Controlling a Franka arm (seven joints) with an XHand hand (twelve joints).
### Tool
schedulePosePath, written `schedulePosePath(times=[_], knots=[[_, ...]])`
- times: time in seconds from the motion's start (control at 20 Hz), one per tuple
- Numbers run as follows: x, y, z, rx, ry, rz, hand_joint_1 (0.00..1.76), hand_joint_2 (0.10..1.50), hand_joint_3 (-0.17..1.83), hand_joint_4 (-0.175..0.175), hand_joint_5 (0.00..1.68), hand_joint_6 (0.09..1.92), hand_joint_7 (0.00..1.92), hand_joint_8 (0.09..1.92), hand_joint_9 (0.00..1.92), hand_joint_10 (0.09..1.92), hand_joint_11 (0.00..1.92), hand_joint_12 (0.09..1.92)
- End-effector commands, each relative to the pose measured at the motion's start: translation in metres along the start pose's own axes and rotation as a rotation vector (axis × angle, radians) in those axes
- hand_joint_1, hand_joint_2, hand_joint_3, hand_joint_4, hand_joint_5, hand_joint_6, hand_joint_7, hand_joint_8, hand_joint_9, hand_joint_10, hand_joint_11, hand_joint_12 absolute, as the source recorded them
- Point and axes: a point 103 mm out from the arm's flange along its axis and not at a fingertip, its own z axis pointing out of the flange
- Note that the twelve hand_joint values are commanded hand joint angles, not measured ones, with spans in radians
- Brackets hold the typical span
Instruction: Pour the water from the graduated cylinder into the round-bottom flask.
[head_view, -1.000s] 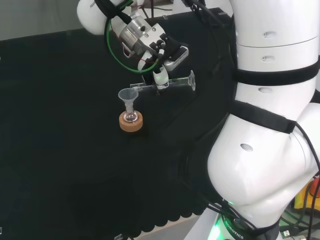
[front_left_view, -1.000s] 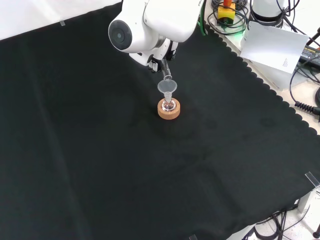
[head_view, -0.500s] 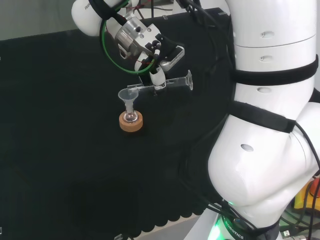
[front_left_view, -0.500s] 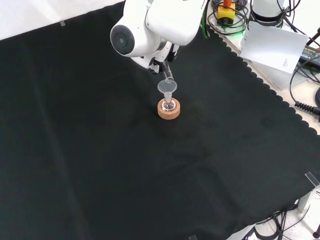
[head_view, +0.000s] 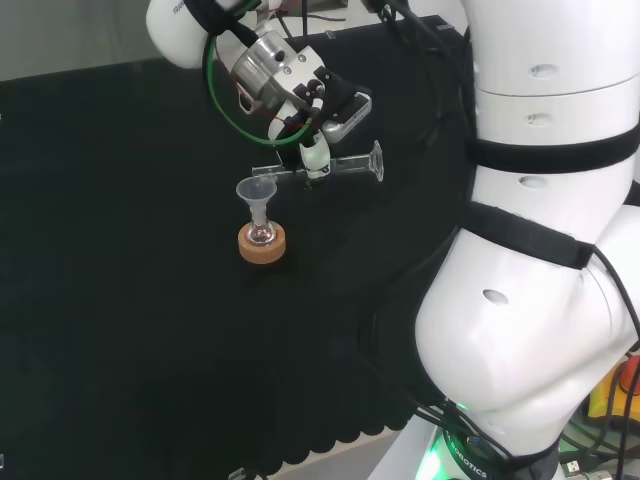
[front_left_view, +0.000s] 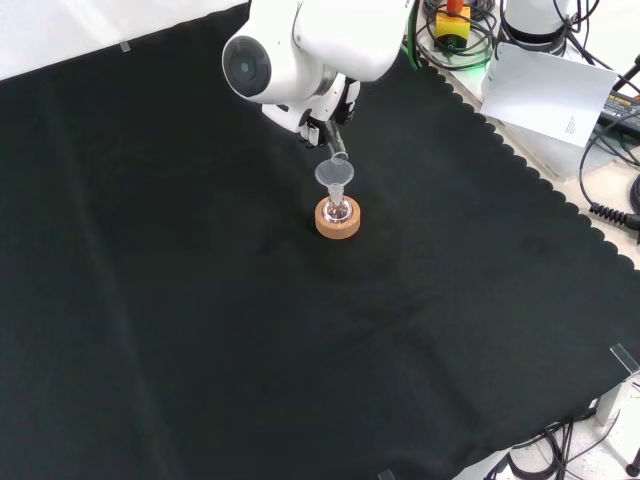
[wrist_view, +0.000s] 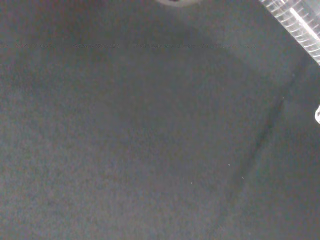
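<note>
Where black cloth (front_left_view: 200, 300) covers bench, hand (head_view: 318, 150) fingers curled round near-level graduated cylinder (head_view: 345, 166) above funnel (head_view: 256, 192).

In the head view, the funnel (head_view: 256, 192) sits in the round-bottom flask (head_view: 262, 235) on its cork ring (head_view: 262, 246) — the graduated cylinder (head_view: 340, 167) lies sideways just right, above.

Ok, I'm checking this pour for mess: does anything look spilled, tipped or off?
Nothing stands out. The hand holds the graduated cylinder about level, its mouth over the funnel in the round-bottom flask, which sits upright on its cork ring. No puddle is visible on the black cloth.
</note>
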Motion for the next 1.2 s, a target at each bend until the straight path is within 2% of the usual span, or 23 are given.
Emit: schedulePosePath(times=[0.05,0.3,0.6,0.95,1.2], knots=[[-0.002,-0.002,0.003,-0.098,0.080,-0.073,1.35,1.16,0.00,-0.071,0.96,0.85,0.88,1.20,1.36,0.22,1.19,0.74],[-0.009,-0.004,0.010,-0.222,0.132,-0.138,1.35,1.16,0.00,-0.069,0.96,0.85,0.88,1.20,1.36,0.22,1.18,0.74],[-0.018,-0.007,0.013,-0.342,0.205,-0.199,1.35,1.16,0.00,-0.065,0.96,0.85,0.88,1.21,1.35,0.22,1.18,0.73],[-0.029,-0.008,0.019,-0.431,0.300,-0.261,1.35,1.16,0.00,-0.064,0.97,0.86,0.88,1.21,1.35,0.22,1.18,0.73],[-0.037,-0.006,0.025,-0.472,0.348,-0.286,1.35,1.16,0.00,-0.065,0.97,0.86,0.88,1.21,1.35,0.22,1.18,0.74]])
